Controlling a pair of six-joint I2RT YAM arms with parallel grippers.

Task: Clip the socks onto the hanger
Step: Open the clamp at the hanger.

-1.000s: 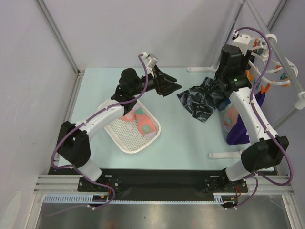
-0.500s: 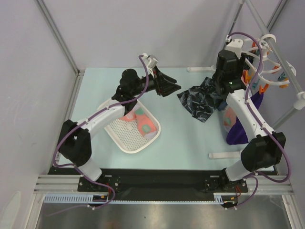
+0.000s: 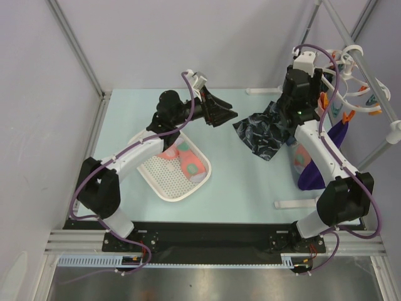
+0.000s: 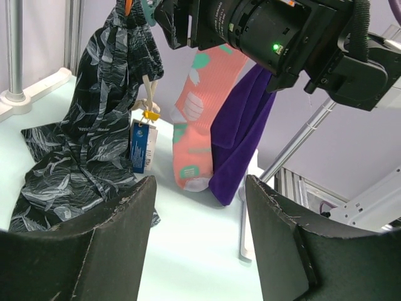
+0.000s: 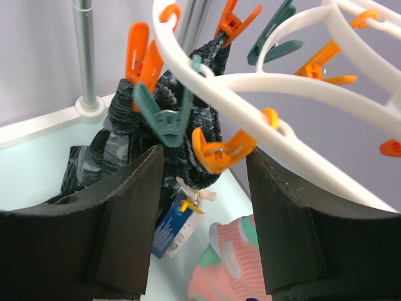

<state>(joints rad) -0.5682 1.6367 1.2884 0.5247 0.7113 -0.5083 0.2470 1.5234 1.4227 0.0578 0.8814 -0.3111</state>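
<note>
One salmon-pink sock hangs from the white ring hanger at the right, between a dark patterned cloth and a purple garment. It also shows in the left wrist view and the right wrist view. More socks lie in a white tray. My right gripper is raised at the hanger. Its jaws stand open, with an orange peg between their tips and untouched. My left gripper hovers open and empty above the table, facing the hanging clothes.
The hanger hangs on a slanted metal rail with white feet on the table. Orange and teal pegs crowd the ring. A blue label dangles from the dark cloth. Grey walls stand close on the left and behind.
My right gripper has drawn back a little to the left from the hanger and its jaws have widened slightly. The left arm has not moved.
</note>
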